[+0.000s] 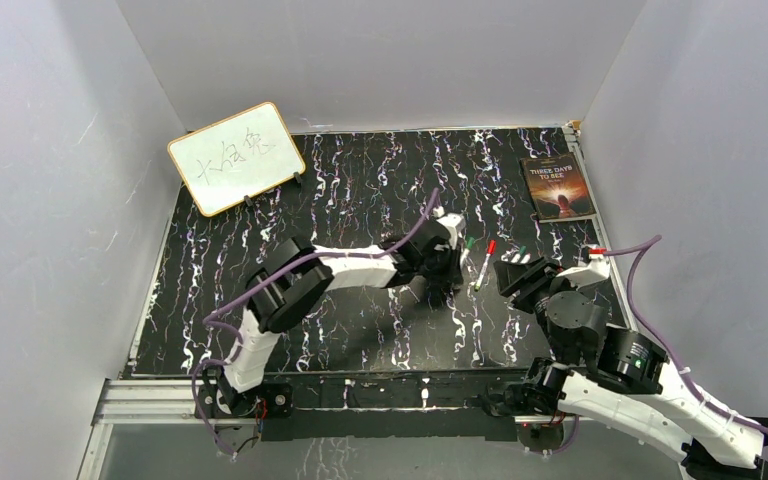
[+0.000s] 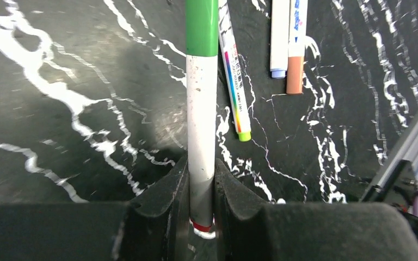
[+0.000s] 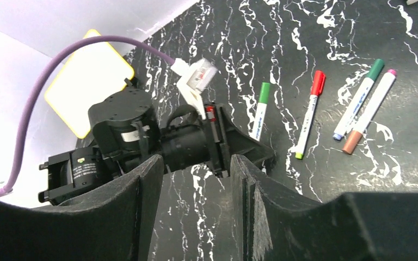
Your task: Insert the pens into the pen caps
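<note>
While left gripper [image 2: 201, 168] clamps the green-capped pen [image 2: 201, 109] | right gripper [image 3: 196, 163] gapes, empty | advice: lay it flat, clear of loose pens [image 2: 232, 81].

left arm [image 1: 355, 265], right arm [image 1: 650, 395] — white link shells, black drum-shaped joints, purple cable [image 3: 109, 38] along each, white connector [image 3: 196, 76] at wrist. left claw [image 2: 201, 174], right claw [image 3: 198, 163] — matte black wedge fingers.
</note>
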Motion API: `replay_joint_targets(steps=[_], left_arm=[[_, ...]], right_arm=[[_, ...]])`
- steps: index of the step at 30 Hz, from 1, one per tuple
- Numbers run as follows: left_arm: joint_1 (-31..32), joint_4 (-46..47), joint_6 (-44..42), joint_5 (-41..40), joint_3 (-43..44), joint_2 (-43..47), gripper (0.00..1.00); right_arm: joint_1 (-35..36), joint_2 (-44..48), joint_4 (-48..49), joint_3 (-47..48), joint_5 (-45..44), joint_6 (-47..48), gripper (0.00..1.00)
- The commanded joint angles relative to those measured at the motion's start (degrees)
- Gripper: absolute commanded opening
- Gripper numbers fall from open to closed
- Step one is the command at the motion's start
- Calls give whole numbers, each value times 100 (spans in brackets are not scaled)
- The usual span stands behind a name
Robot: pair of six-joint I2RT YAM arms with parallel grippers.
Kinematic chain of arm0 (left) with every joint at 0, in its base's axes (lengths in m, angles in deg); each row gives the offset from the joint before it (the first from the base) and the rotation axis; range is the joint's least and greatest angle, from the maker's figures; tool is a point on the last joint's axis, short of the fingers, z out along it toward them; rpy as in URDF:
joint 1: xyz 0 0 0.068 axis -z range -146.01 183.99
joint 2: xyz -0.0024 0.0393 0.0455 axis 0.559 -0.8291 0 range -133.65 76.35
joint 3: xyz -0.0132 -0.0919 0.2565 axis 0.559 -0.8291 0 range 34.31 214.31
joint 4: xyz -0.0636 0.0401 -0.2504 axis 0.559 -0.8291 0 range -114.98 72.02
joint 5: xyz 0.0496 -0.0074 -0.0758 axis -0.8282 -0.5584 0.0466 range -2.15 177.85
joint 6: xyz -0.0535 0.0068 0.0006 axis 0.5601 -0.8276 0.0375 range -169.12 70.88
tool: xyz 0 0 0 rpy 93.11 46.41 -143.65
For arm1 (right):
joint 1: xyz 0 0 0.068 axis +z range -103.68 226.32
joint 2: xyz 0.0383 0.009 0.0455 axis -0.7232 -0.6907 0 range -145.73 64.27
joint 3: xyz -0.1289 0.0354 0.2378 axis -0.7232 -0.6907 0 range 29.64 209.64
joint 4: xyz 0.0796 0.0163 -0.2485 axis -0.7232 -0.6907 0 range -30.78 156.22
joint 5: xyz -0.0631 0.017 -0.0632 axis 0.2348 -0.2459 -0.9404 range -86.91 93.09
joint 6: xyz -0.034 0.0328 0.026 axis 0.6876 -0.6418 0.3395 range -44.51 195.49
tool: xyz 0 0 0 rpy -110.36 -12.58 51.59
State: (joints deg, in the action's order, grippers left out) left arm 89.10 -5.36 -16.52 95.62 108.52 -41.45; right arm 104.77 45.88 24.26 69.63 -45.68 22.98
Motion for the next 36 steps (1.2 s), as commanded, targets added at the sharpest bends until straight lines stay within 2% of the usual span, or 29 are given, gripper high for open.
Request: replay_joint_targets(steps=[1,6,7,10,13,18,23,24,26,29,31,33,36], left_arm=[[213,-560,-153,-311,633,-374,0],[338,-962,-90,-445,1130,-705,0],[357,-1001,-97,-439,1198,-736,4],[383,-980,-92,-350,1263,-750,30],[421,-1064,-111,-328,1339,-726,42],[431,-1194,-133,-371,1258,-495,48],[430,-1254,-176,-663,992,55,50],[435,-1261,-215,-753,911,194,50],[430,-1219,-341,-872,698,560,53],[425,-543,-575,-1106,-68,1382,68],[423,-254,-721,-1300,-489,1975,80],[415,-288,-827,-1544,-721,2444,89],[414,-513,-913,-2099,-988,3082,95]], right_arm=[[-1,22,-393,219,-126,-229,47],[-1,170,-523,238,-196,-215,47],[1,199,-524,238,-206,-189,47],[3,218,-533,229,-207,-155,47],[7,192,-534,201,-173,-176,47],[8,172,-432,70,-111,-207,47],[3,18,-292,19,-83,-43,46],[7,-57,-283,26,-69,-26,44],[8,-199,-208,19,12,61,26],[3,-420,-7,35,229,199,17],[2,-549,70,63,276,201,2],[3,-631,201,107,300,241,0],[8,-714,430,139,315,331,0]])
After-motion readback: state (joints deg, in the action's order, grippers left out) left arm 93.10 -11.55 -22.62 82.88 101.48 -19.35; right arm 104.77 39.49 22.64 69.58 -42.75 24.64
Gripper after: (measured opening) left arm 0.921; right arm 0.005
